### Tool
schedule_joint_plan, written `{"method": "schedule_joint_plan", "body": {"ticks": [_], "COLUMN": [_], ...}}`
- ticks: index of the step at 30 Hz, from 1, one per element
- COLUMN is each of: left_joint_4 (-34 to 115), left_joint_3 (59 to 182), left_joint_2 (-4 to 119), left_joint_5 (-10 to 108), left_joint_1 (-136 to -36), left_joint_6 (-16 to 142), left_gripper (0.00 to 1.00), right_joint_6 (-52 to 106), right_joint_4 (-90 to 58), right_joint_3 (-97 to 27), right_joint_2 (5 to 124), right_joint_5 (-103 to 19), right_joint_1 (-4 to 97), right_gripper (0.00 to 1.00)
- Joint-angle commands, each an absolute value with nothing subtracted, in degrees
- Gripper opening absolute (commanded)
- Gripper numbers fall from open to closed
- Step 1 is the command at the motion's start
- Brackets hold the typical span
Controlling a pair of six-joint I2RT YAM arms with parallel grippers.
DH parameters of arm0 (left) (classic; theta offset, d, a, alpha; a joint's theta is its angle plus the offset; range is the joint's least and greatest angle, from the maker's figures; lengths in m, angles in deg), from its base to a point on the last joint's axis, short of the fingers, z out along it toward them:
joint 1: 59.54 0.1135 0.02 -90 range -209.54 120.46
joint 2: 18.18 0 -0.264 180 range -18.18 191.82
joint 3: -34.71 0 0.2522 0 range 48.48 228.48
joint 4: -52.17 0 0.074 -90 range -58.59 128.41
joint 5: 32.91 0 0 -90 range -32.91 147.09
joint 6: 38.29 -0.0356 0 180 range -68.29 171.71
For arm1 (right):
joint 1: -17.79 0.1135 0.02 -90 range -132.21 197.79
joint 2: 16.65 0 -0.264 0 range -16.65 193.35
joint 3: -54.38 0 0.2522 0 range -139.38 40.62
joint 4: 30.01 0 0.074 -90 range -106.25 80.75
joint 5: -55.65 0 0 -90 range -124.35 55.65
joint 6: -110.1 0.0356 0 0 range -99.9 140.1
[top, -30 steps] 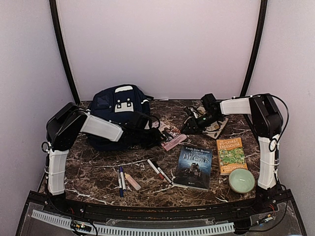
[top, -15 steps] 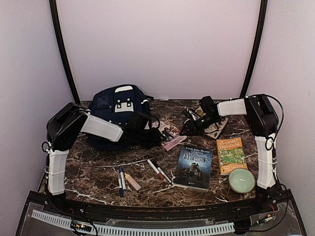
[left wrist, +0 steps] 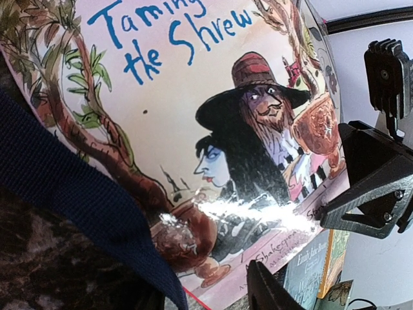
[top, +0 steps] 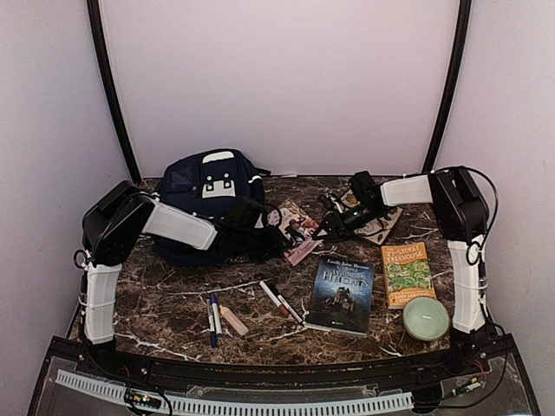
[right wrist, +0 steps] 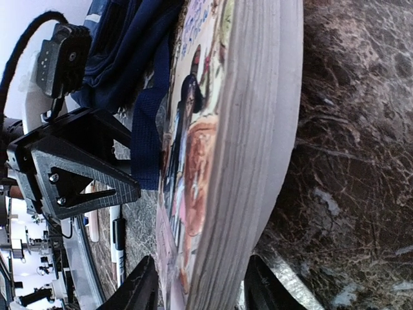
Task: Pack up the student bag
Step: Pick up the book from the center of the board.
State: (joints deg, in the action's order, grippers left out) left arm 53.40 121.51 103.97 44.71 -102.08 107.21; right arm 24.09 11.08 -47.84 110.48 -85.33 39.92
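The right gripper (right wrist: 201, 284) clamps the Shrew book (top: 297, 227) just right of the student bag (top: 208, 195), whose strap (left wrist: 71, 194) crosses its cover, left gripper (left wrist: 289, 240) spread wide alongside, dark novel (top: 342, 295) nearer.

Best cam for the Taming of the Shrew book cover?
Left wrist: the Shrew book fills the frame, title and artwork readable. Right wrist shows mostly its page edge, held in the right gripper. Top external shows it small beside the student bag.
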Motion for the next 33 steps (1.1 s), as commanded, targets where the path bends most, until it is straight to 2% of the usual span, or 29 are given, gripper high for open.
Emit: {"method": "schedule_joint_plan", "body": {"ticks": [1,6,12,16,19,27,33], "left_joint_4": [50.19,50.28,50.63,51.53,51.17,50.73,50.63], "left_joint_3": [119.94,119.82,119.91,119.67,119.92,120.06,119.8], "left_joint_2": [105.75,105.75,105.75,105.75,105.67,105.62,105.61], "left_joint_5": [46.79,46.7,46.42,46.24,46.21,46.02,46.49], "left_joint_1": [-102.16,-102.16,-102.16,-102.16,-102.17,-102.16,-102.19], "left_joint_6": [106.03,105.94,105.2,104.64,104.12,103.95,103.74], "left_gripper": [0.47,0.46,0.46,0.46,0.46,0.46,0.45], "right_joint_6": [25.24,22.78,19.64,16.21,12.54,21.16,25.21], "right_joint_4": [9.15,11.73,14.01,17.43,20.97,13.92,9.13], "right_joint_3": [-47.61,-50.14,-54.28,-56.86,-58.31,-55.96,-54.42], "right_joint_2": [108.51,110.88,114.32,115.78,115.96,114.31,112.97], "right_joint_5": [-90.99,-91.43,-92.92,-98.32,-100.23,-97.41,-93.74], "right_joint_1": [40.37,40.79,42.02,43.38,44.58,42.85,39.08], "right_gripper": [0.49,0.62,0.67,0.67,0.67,0.63,0.52]}}
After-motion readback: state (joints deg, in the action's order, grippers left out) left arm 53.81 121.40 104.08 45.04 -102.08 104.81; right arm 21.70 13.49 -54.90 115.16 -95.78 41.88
